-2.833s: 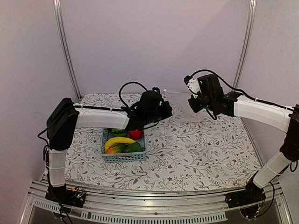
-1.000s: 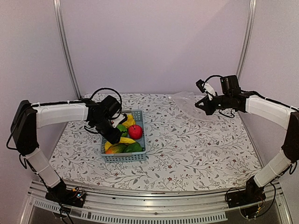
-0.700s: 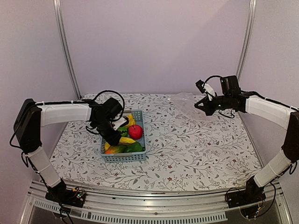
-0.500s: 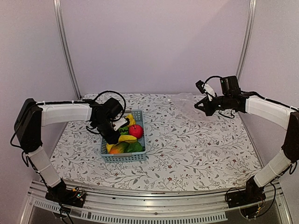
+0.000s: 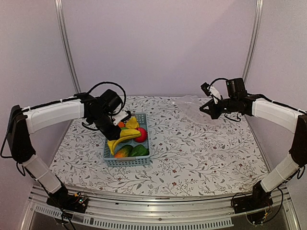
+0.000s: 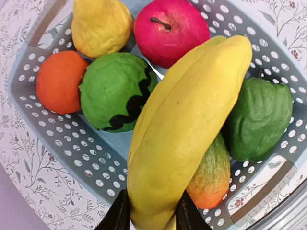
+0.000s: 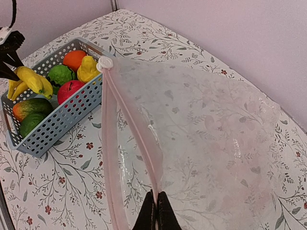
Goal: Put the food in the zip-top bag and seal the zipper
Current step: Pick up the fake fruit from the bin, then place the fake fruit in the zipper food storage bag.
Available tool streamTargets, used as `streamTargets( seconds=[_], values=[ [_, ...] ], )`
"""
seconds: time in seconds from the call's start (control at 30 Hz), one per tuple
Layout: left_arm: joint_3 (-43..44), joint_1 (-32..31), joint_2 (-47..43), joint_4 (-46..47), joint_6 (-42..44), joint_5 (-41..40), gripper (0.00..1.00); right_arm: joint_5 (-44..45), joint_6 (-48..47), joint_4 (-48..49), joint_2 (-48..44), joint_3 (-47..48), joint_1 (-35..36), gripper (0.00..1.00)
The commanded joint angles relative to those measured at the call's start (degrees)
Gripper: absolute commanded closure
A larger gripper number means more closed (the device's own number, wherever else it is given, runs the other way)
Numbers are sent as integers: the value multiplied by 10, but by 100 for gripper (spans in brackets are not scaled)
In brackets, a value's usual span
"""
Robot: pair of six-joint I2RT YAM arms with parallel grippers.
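Note:
My left gripper (image 6: 151, 218) is shut on the middle of the yellow banana (image 6: 187, 129) and holds it a little above the other food in the basket; it also shows in the top view (image 5: 115, 130). Below lie a red apple (image 6: 170, 28), an orange (image 6: 57, 81), a yellow piece (image 6: 100, 26) and green pieces (image 6: 115, 91). My right gripper (image 7: 156, 211) is shut on the upper lip of the pinkish zipper (image 7: 129, 124) of the clear zip-top bag (image 7: 201, 124). It holds the mouth open towards the basket on the left.
The light blue lattice basket (image 5: 127, 160) stands left of centre on the flowered table; it also shows in the right wrist view (image 7: 57, 124). Purple walls and metal posts close in the back and sides.
My left gripper has closed on the banana and lifted it a little. My right gripper and the bag have stayed still over the last second.

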Motion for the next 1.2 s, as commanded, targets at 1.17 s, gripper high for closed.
streamTargets(
  seconds=[1.17],
  values=[
    [155, -85, 149, 400, -481, 347, 100, 145, 48, 59, -10, 3, 16, 100]
  ],
)
